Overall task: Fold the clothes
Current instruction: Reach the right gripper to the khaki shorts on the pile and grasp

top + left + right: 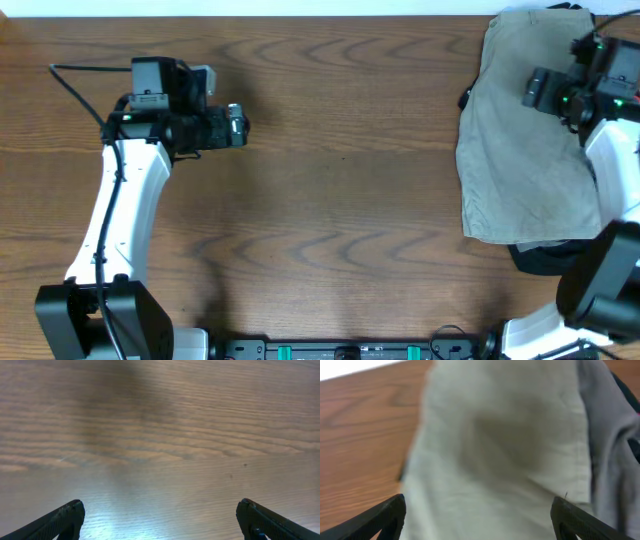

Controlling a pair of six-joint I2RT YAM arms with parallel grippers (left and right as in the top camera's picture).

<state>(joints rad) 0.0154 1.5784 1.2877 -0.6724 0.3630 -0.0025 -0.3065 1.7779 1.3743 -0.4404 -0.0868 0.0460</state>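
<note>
The khaki-beige shorts (515, 140) lie spread out flat at the right edge of the table. My right gripper (537, 88) hovers over their upper part, jaws open and empty. In the right wrist view the shorts (505, 455) fill the space between my open fingers (479, 515). My left gripper (238, 126) is far off at the upper left, open and empty above bare wood. In the left wrist view only the table shows between its fingertips (160, 515).
A grey garment (612, 460) lies beside the shorts on the right. A black garment (540, 258) peeks out below the shorts near the right arm's base. The wooden table (340, 200) stretches between the arms.
</note>
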